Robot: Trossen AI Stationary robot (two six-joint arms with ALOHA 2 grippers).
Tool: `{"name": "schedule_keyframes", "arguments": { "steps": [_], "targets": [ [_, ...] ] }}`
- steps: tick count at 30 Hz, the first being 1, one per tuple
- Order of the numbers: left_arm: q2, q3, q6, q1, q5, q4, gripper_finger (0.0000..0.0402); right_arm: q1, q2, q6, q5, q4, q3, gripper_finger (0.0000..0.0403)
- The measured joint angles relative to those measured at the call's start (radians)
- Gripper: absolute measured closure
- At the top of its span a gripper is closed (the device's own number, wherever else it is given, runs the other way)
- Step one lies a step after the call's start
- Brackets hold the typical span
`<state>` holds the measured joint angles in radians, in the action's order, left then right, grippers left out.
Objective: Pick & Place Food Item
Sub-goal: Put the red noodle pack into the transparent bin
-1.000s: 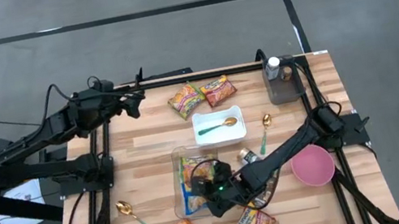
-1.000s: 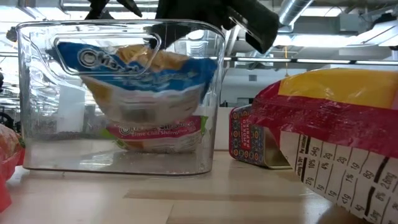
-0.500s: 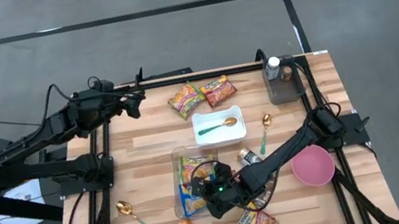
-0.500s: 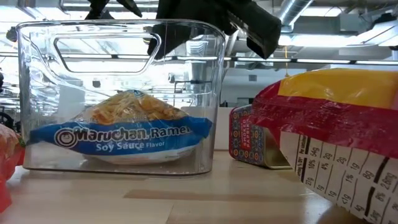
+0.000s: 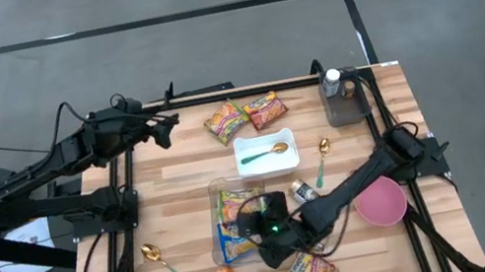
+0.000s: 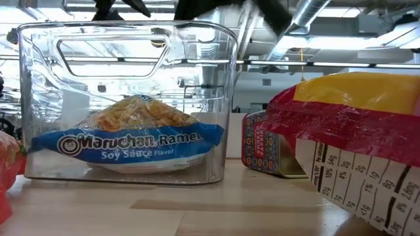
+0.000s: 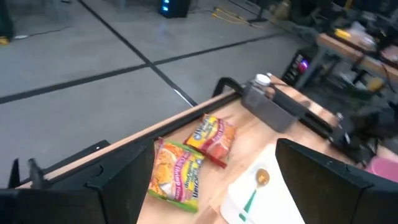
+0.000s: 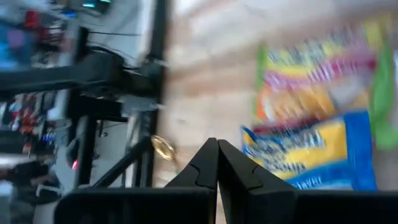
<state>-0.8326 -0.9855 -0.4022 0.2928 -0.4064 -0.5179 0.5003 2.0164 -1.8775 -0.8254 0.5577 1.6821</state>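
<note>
The blue ramen packet [image 6: 128, 141] lies flat inside the clear bin [image 6: 26, 98] at lower centre of the high view, and the right gripper [image 5: 260, 221] sits just over the bin's right edge, fingers pressed together on nothing. To finish cleanly it should rise straight up, clear of the bin's rim. The left gripper [image 5: 170, 121] waits at the bench's [image 5: 180, 177] upper left, fingers wide apart and empty.
</note>
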Motion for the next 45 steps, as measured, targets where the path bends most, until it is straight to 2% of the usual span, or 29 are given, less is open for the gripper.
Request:
{"name": "schedule_keyframes", "arguments": {
  "steps": [6,10,13,19,27,33,36,39,45],
  "targets": [
    [0.000,0.000,0.088,0.000,0.151,0.000,0.0073,0.039,-0.124,0.256,-0.144,0.141,0.000,0.0403],
    [0.000,0.000,0.142,0.000,0.293,0.000,0.0073,0.071,-0.222,0.312,-0.230,0.310,0.000,0.0403],
    [0.000,0.000,0.143,0.000,0.340,0.001,0.0073,0.098,-0.300,0.336,-0.232,0.423,0.000,0.0402],
    [0.000,0.000,0.145,-0.016,0.370,0.001,0.0073,0.140,-0.438,0.482,-0.165,0.482,0.000,0.0373],
    [0.000,0.000,0.182,-0.025,0.370,0.021,0.0073,0.159,-0.520,0.552,-0.085,0.510,0.000,0.0280],
    [0.000,0.000,0.182,-0.025,0.370,0.050,0.0073,0.168,-0.499,0.554,0.121,0.538,0.000,0.0188],
    [0.000,0.000,0.186,-0.025,0.363,0.081,0.0073,0.197,-0.462,0.589,0.212,0.499,0.000,0.0155],
    [0.000,0.000,0.187,-0.025,0.362,0.097,0.0073,0.240,-0.419,0.592,0.288,0.465,0.000,0.0147],
    [0.000,0.000,0.192,-0.025,0.362,0.100,0.0073,0.291,-0.314,0.503,0.451,0.439,-0.001,0.0156]
  ]
}}
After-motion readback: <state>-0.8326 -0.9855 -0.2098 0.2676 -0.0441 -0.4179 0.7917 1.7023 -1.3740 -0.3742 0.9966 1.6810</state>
